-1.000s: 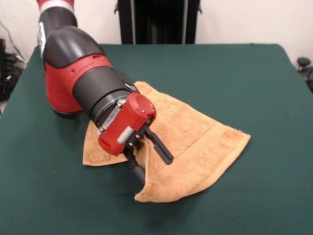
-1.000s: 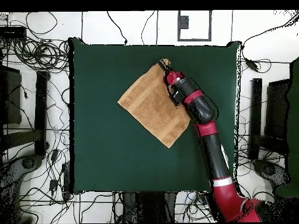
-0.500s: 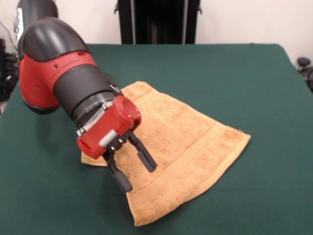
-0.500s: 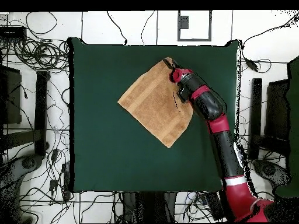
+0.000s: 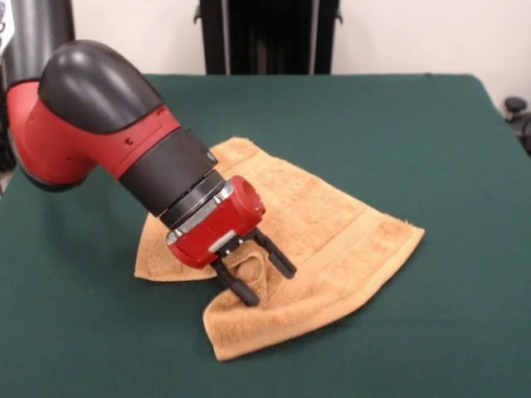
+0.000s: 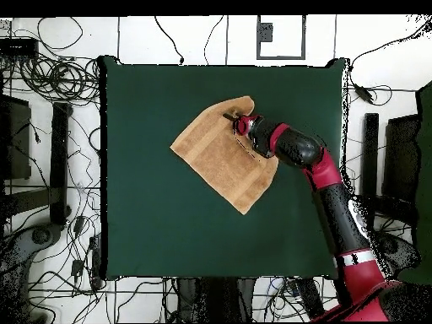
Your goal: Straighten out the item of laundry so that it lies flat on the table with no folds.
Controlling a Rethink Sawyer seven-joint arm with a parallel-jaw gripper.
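The tan-orange item of laundry (image 5: 332,224) lies mid-table on the dark green table (image 5: 431,124), and shows as a tilted square in the overhead view (image 6: 218,156). My gripper (image 5: 264,280) presses down on its near left part, open, with a hump of cloth bunched up between the two black fingers (image 5: 245,293). The towel's near edge is rumpled and raised into a thick fold. Its right corner lies flat, and the arm hides part of its left side. From above, the gripper (image 6: 233,121) sits at the towel's top corner.
Behind the table's far edge stands a black stand (image 5: 265,33). Tangled cables (image 6: 51,80) cover the floor round the table (image 6: 152,219). Green cloth shows on all sides of the towel, widest to the right in the front view.
The gripper has dropped from above the towel onto it and shifted right in the front view. The near corner, flat half a second ago, is now bunched and drawn in.
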